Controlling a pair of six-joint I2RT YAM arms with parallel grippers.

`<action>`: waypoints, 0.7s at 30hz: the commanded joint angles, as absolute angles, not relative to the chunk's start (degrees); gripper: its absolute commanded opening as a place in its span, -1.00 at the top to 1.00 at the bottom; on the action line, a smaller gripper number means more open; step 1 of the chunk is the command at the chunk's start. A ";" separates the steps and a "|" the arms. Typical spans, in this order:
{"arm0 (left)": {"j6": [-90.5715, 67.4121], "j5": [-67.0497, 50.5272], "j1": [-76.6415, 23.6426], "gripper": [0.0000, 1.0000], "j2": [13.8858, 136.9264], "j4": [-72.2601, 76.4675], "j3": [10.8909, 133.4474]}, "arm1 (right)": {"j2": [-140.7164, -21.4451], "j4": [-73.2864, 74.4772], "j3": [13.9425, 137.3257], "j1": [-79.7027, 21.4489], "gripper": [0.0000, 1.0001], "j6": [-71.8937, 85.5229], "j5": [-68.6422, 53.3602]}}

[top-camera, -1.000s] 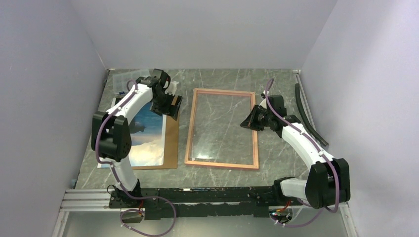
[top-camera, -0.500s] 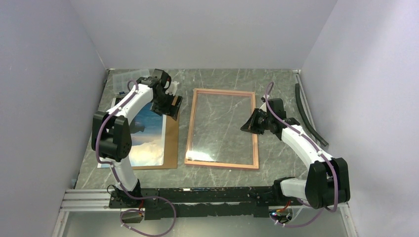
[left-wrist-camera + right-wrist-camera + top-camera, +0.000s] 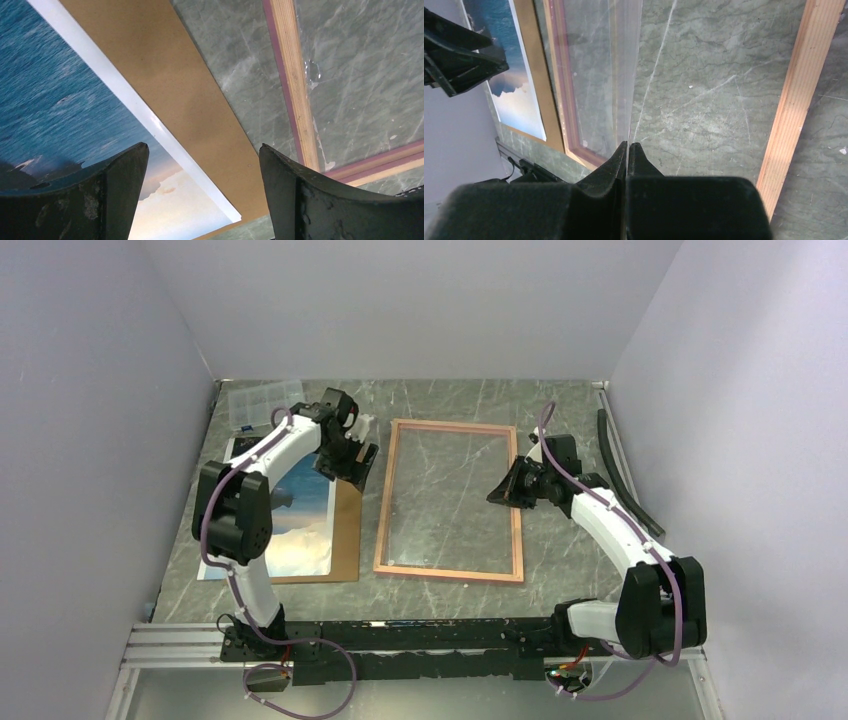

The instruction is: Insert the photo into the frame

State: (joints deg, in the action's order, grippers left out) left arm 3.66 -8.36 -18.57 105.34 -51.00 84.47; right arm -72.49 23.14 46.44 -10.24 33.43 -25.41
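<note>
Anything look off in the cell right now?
The thin transparent pane over the pink-and-tan rectangular frame is not flat: the right end effector is shut on its edge and it looks tipped up there. The seascape photo print lies offset on the flat brown backing board. Nothing else.

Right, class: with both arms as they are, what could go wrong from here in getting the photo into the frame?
The photo lies flat on the brown backing board; the open left gripper hovering over their edges might grab both, or crease the print. The right gripper seems shut on a clear pane by the frame; held by one edge, it could slip.
</note>
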 commanded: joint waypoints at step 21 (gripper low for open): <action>4.99 -4.07 -23.93 -0.64 111.35 -46.08 82.76 | -71.81 23.77 49.03 -9.76 1.00 31.35 -26.83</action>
